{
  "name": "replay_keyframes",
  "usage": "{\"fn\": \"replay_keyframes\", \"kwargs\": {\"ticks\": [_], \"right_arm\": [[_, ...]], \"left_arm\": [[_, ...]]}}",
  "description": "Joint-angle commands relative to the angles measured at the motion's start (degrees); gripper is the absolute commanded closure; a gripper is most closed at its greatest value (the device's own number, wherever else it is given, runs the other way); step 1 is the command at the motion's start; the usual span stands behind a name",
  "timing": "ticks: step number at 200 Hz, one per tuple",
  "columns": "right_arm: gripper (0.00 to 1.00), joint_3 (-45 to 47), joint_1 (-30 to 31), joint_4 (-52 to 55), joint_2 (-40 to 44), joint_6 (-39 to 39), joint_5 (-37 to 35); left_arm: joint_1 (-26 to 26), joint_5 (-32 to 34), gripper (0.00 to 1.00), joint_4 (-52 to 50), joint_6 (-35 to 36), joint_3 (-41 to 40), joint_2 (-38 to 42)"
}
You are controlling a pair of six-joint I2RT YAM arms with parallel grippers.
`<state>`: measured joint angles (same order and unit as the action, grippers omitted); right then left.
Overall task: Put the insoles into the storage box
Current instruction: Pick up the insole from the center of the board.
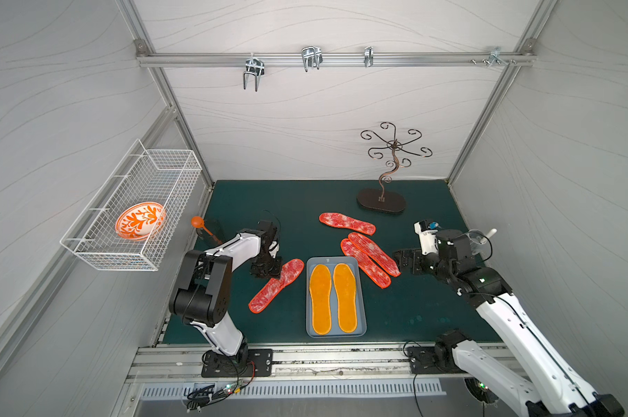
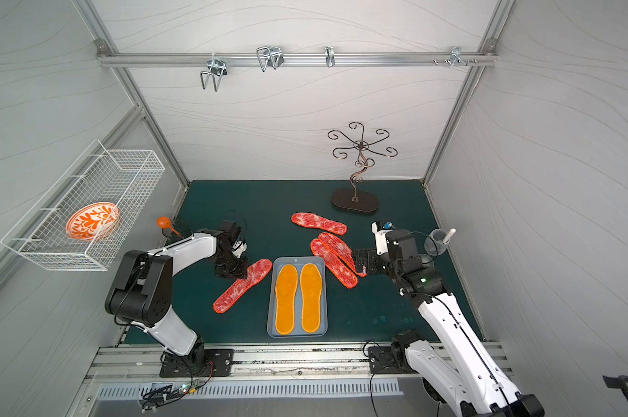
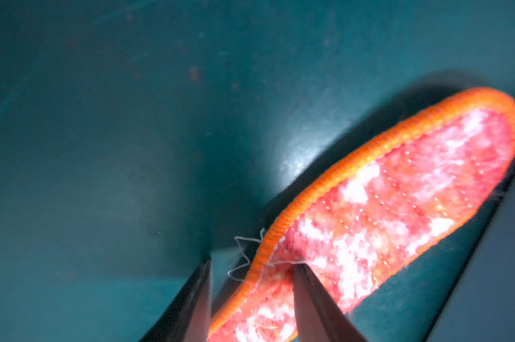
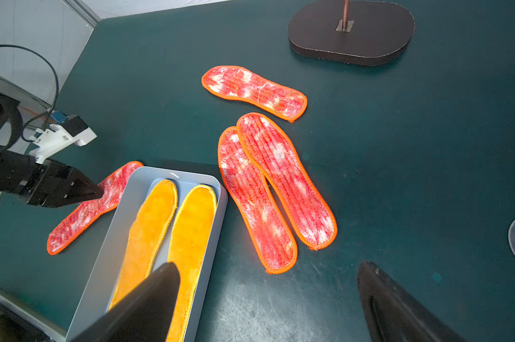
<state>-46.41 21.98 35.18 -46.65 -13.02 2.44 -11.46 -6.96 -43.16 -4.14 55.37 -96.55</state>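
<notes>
Down on the dark green mat (image 1: 269, 202) between grey walls (image 1: 305, 126), left gripper (image 3: 253, 266) straddled a mottled insole (image 3: 398, 192), jaws apart; right gripper (image 4: 268, 268) gaped

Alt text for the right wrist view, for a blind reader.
A grey-blue storage box holds two yellow-orange insoles side by side on a green mat. Four red-and-white insoles lie outside it: two overlapping, one apart, and one beside the box with the left gripper at its edge. The right gripper is open in the foreground.
</notes>
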Motion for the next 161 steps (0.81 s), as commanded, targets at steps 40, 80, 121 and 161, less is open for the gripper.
{"fn": "replay_keyframes", "kwargs": {"ticks": [40, 80, 121, 161], "right_arm": [[0.01, 0.2, -0.4, 0.0, 0.2, 0.1, 0.7], [0.01, 0.2, -0.5, -0.2, 0.1, -0.2, 1.4], [0.01, 0.4, -0.5, -1.6, -0.2, -2.6, 4.2], [0.01, 2.3, -0.5, -7.5, -0.6, -11.1, 12.4]], "left_arm": [[-4.3, 2.7, 0.68, -0.9, 0.0, 2.1, -5.8], [-4.7, 4.0, 0.95, -2.4, 0.3, 3.3, -5.5], [-4.2, 3.3, 1.0, -4.3, -1.6, 5.7, 0.8], [-0.6, -2.4, 1.0, -0.8, -8.9, 5.7, 11.9]]}}
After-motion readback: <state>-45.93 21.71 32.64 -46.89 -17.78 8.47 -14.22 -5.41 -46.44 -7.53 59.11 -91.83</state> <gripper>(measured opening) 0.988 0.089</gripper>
